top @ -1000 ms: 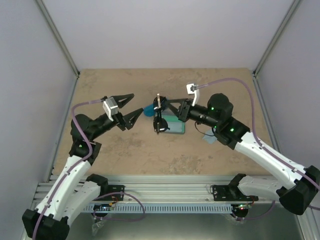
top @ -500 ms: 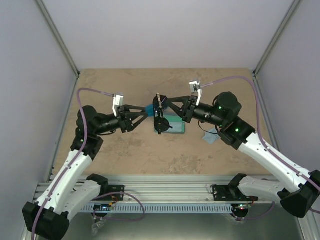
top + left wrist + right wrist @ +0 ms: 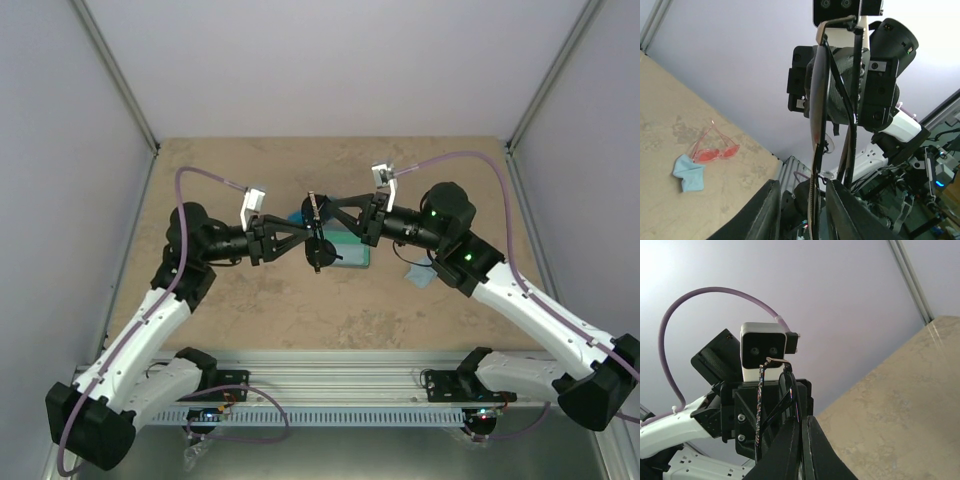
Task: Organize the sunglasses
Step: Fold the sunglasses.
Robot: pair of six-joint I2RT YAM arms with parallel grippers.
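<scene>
Two arms face each other above the desk (image 3: pixel 250 310). The right pincer (image 3: pixel 801 422) clamps the wire-framed sunglasses (image 3: pixel 317 240) aloft, and the left pincer (image 3: pixel 802 185) straddles them, parted. Two pairs total: the red sunglasses (image 3: pixel 715 150) lie on the desk beside one cloth (image 3: pixel 689 172).

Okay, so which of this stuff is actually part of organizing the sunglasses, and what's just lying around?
Part of the job: dark wire sunglasses; red sunglasses.
Just lying about: light blue cloth; blue oval case; grey-blue case.

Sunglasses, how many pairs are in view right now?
2. The thin dark wire-framed pair hangs in mid-air, pinched by the right pincer; the red-orange translucent plastic pair lies on the tan table by a light blue cloth. More may be hidden.
</scene>
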